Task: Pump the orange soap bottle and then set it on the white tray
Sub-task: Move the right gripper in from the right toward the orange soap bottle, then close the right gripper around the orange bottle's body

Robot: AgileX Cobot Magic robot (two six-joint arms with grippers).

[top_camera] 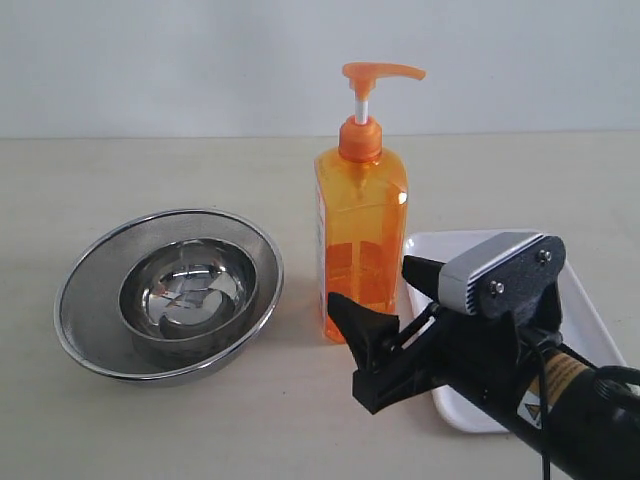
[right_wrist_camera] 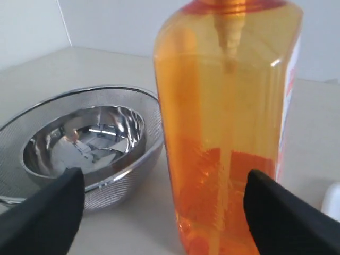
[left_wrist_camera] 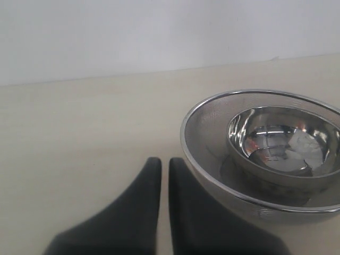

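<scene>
Your orange soap bottle [top_camera: 362,230] stands upright on the beige table [top_camera: 150,180], between the steel bowls and the white tray [top_camera: 592,318]. It is just beside the tray's left edge and not on it. The pump head [top_camera: 380,72] sits raised, with its white stem [top_camera: 361,108] showing above the collar and the spout pointing right in the exterior view.

A white-red label [right_wrist_camera: 289,90] runs down one narrow side of the bottle. You see it edge-on in both the exterior and right wrist views, so none of its writing can be read.

Your right gripper [top_camera: 372,288] is low in front of the bottle's base, its fingers spread wide. In the right wrist view the bottle stands between them; you cannot tell whether either finger touches it. The right arm carries a small yellow warning triangle [top_camera: 530,405] and a tan sticker [top_camera: 566,375], both too small to read.

Your left gripper [left_wrist_camera: 163,170] has its fingers pressed almost together, only a thin slit between them and nothing held. It is well short of the mesh bowl [left_wrist_camera: 207,138], which holds a smaller polished bowl [left_wrist_camera: 281,141].
</scene>
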